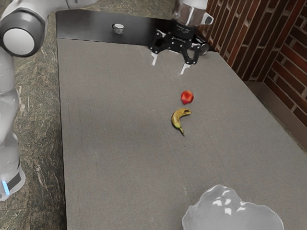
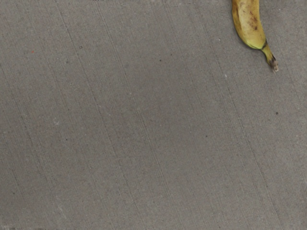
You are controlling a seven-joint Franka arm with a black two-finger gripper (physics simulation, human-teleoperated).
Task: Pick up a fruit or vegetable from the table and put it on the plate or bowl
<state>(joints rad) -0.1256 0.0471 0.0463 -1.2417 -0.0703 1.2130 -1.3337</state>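
Near the middle of the grey table [image 1: 110,143], toward the exterior view's right, lie two pieces of fruit close together but not touching. The banana [image 1: 180,119] is short, curved and yellow with brown speckles, and its dark stem end points toward the near edge of the table. Just beyond it sits a small round red fruit [image 1: 187,97] with a lighter patch on its skin. In the wrist view the banana's [image 2: 249,24] tapering end and dark tip lie on the bare grey tabletop [image 2: 134,134], its yellow skin flecked with brown.

The gripper [image 1: 169,64] hangs over the far part of the table, well apart from both fruits. Its two fingers are spread wide, with pale tips pointing down, and nothing is between them or touching them.

At the near edge of the table, toward the exterior view's right, stands a clear glass bowl [image 1: 232,213] with a wavy rim, well apart from the fruit. A small cup [image 1: 118,28] sits on the dark strip at the far end of the table. A brick wall [image 1: 268,43] runs along the exterior view's right.
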